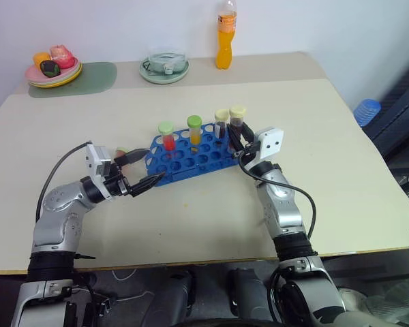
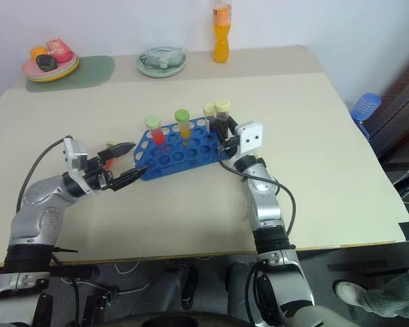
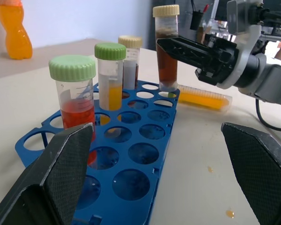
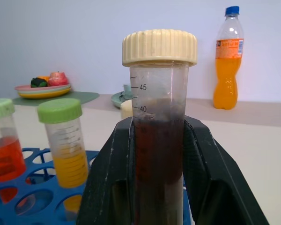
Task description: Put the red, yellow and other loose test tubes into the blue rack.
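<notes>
Right now the blue rack (image 1: 191, 153) sits mid-desk, long axis running roughly 8 to 2 o'clock. Three tubes stand upright in it: red tube with green cap (image 1: 166, 135), yellow tube with green cap (image 1: 194, 129), and a cream-capped tube (image 1: 221, 122) next along. A dark brown tube with cream cap (image 1: 238, 119) is held above the 2 o'clock end.

Right pincer (image 1: 236, 138) is pinching that brown tube, fingers pressed on both sides of the barrel just under the cap; the tube's lower end is above a rack hole in the left wrist view. Graduations "45" and "40" read on its wall in the right wrist view.

Left pincer (image 1: 144, 170) is spread wide at the rack's 8 o'clock end, one finger (image 1: 153, 180) at the rack's near corner, the other (image 1: 133, 157) behind it, holding nothing. One small item with a red part (image 2: 111, 146) lies by that far finger; can't tell what it is.

One loose yellow tube (image 3: 203, 98) lies flat on the desk just beside the rack, below the right pincer in the left wrist view.

Around: orange drink bottle (image 1: 225, 34) at 12 o'clock on the far edge, label unreadable. Pale green saucer with a cup (image 1: 164, 67) on it. Plate of toy food (image 1: 52, 70) on a green mat (image 1: 88, 78) at 10 o'clock. Small orange spots (image 3: 230, 213) on the desk (image 1: 327, 177) near the rack. Blue water-jug top (image 1: 366, 111) off the desk at 3 o'clock.
</notes>
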### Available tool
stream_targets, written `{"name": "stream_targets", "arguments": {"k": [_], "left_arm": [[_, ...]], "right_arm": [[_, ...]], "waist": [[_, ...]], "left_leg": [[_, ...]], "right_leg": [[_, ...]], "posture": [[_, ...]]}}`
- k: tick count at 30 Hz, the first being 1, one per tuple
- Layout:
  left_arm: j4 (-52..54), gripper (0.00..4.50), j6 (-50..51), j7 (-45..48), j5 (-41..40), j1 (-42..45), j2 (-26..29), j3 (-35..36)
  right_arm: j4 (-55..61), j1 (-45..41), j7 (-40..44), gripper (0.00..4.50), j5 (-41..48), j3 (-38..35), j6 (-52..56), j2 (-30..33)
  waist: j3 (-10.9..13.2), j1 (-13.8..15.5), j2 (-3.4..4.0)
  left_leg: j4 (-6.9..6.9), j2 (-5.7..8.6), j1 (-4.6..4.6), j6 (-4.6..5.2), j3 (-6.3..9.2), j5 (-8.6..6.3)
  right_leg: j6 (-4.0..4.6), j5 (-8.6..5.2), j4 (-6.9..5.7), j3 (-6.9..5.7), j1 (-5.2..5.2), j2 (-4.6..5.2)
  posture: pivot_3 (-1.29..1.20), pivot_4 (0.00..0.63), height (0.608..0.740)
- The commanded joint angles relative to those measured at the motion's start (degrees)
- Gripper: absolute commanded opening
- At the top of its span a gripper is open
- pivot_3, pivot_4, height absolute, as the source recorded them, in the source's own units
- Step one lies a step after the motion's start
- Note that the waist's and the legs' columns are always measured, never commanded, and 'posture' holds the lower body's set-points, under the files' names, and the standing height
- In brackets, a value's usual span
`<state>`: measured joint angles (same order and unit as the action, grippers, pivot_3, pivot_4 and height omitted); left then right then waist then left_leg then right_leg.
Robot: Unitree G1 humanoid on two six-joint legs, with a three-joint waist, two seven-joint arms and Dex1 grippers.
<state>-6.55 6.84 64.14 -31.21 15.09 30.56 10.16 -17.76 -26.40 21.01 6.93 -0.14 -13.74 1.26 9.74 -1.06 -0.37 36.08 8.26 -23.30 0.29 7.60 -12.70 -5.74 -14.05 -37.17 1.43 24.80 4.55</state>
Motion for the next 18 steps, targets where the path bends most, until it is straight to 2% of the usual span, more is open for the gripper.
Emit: {"name": "stream_targets", "arguments": {"k": [1,10,18], "left_arm": [[1.92,4.5,-0.3,0.24,-0.5,-0.22,0.69,0.81],[2.78,4.5,0.4,0.03,-0.55,-0.29,0.46,0.41],[6.28,4.5,2.62,-1.87,-0.91,-0.88,0.13,-0.02]], "right_arm": [[0.43,0.58,0.9,0.74,-1.23,2.0,-2.04,0.33],[-1.81,-0.07,1.35,0.74,-1.73,3.36,-3.57,0.27],[-8.7,-2.58,0.29,0.74,-0.92,1.72,-7.1,-1.11]], "waist": [[0.0,-0.01,0.0],[0.0,-0.04,0.0],[0.0,-0.25,0.0]], "left_leg": [[0.0,0.0,0.0,0.0,0.0,0.0],[-0.01,0.0,0.02,0.0,0.0,0.0],[-0.04,-0.02,0.06,0.0,0.0,0.0]], "right_leg": [[0.0,0.0,0.0,0.0,0.0,0.0],[0.0,0.0,0.0,0.0,-0.01,-0.01],[0.01,0.0,-0.01,0.01,-0.02,-0.03]], "posture": [[0.0,0.15,0.74],[0.0,0.15,0.74],[0.0,0.15,0.74]]}}
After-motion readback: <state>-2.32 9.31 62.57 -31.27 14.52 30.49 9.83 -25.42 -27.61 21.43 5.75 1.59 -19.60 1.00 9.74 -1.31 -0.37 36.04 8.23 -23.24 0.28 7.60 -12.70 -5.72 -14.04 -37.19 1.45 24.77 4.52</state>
